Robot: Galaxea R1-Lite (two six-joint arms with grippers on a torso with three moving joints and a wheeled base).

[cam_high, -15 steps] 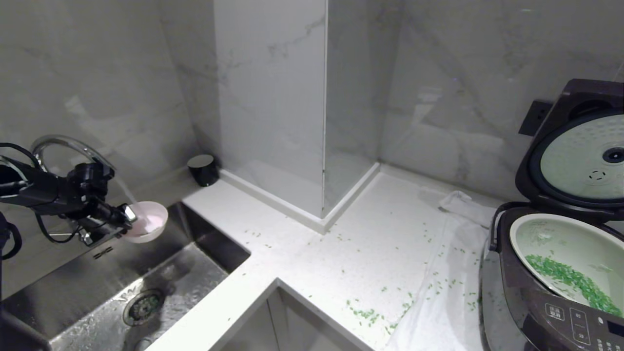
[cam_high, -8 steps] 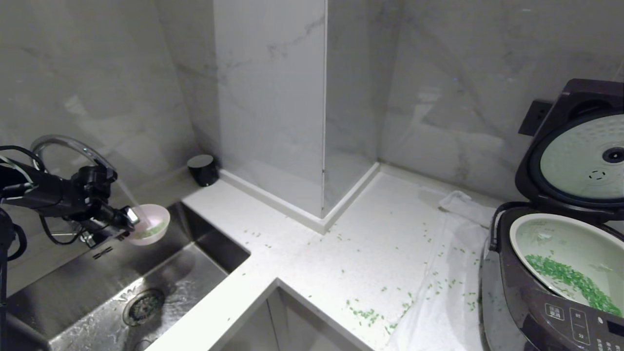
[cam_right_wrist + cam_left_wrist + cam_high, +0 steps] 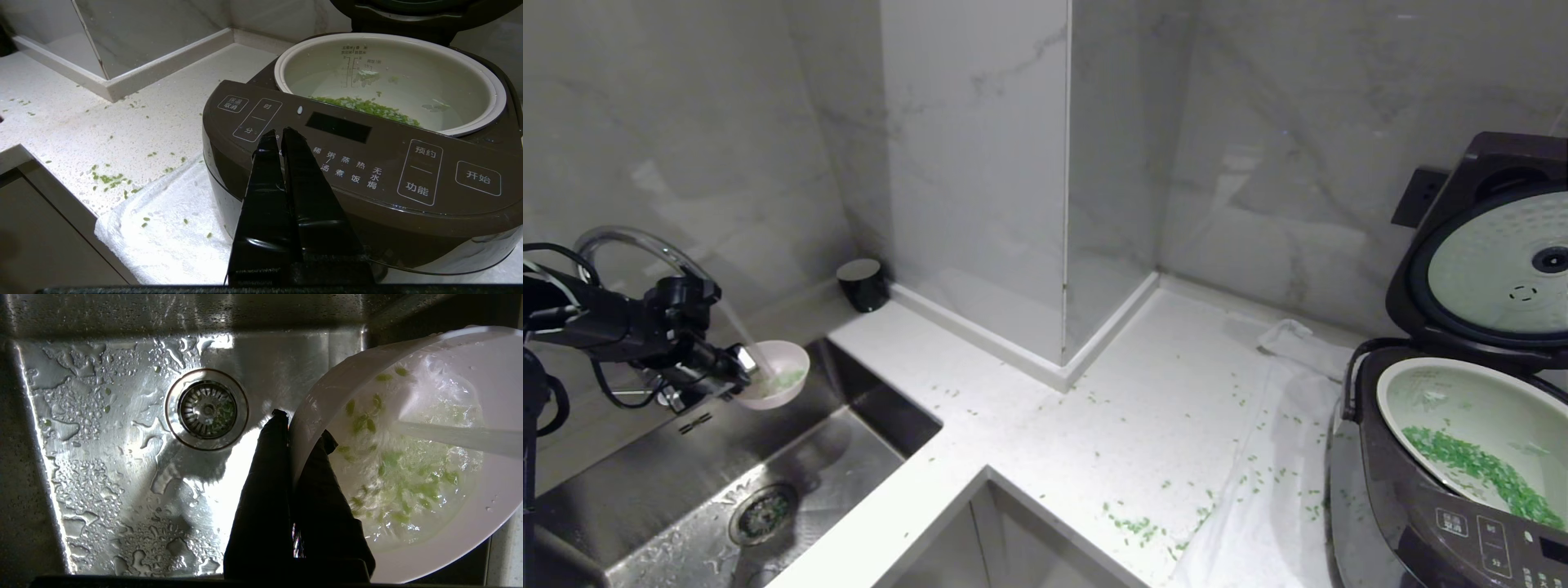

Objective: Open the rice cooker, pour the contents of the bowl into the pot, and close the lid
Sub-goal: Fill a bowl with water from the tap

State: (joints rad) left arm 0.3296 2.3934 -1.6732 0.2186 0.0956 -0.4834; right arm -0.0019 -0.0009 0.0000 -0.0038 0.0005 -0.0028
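Observation:
Over the sink, my left gripper (image 3: 739,363) (image 3: 304,426) is shut on the rim of the small pale pink bowl (image 3: 783,377) (image 3: 490,522). One finger is outside the wall and one inside. A stream of water (image 3: 457,435) from the tap runs into the bowl, where green grains (image 3: 392,459) swirl. At the far right the rice cooker (image 3: 1437,506) (image 3: 367,171) stands with its lid (image 3: 1494,261) raised. Its pale pot (image 3: 1445,392) (image 3: 408,73) holds green grains (image 3: 1478,469) (image 3: 363,107). My right gripper (image 3: 278,132) is shut and empty, in front of the cooker's button panel.
The steel sink (image 3: 686,482) is wet, with a drain (image 3: 762,513) below the bowl and a curved tap (image 3: 629,241) above. A small black cylinder (image 3: 863,284) stands by the wall. Green grains (image 3: 1131,527) lie scattered on the counter and the white towel (image 3: 1258,490) beside the cooker.
The bowl is still held tilted under the tap, and green grains now show in the water inside it. The right arm has not moved.

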